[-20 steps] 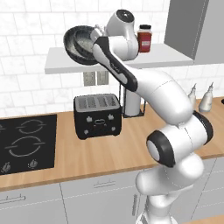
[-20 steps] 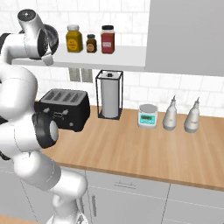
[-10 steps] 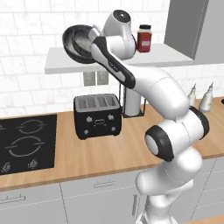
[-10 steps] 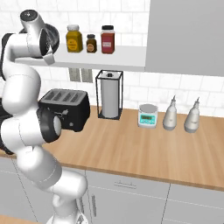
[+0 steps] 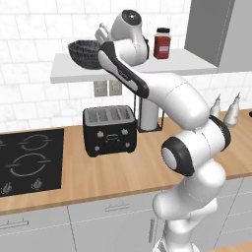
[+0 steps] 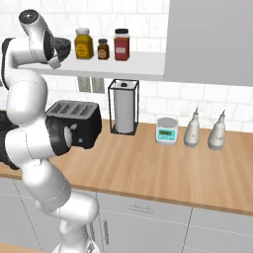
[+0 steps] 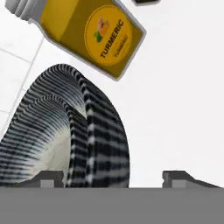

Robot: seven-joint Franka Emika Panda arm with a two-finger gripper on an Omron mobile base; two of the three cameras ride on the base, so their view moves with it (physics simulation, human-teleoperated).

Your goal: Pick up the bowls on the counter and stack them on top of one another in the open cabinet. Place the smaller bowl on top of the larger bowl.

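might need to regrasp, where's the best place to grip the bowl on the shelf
By its rim, one finger inside and one outside the wall, coming from above. The bowl sits upright on the shelf with its mouth up, its wall is thin, and the turmeric jar stands close beside it.

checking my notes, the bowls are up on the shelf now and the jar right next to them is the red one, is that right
Not quite. The bowls are on the shelf, but the jar right beside them is the yellow turmeric jar, not the red jar, which stands further along past a small dark jar. The hand view shows the label; the right base view shows the order.
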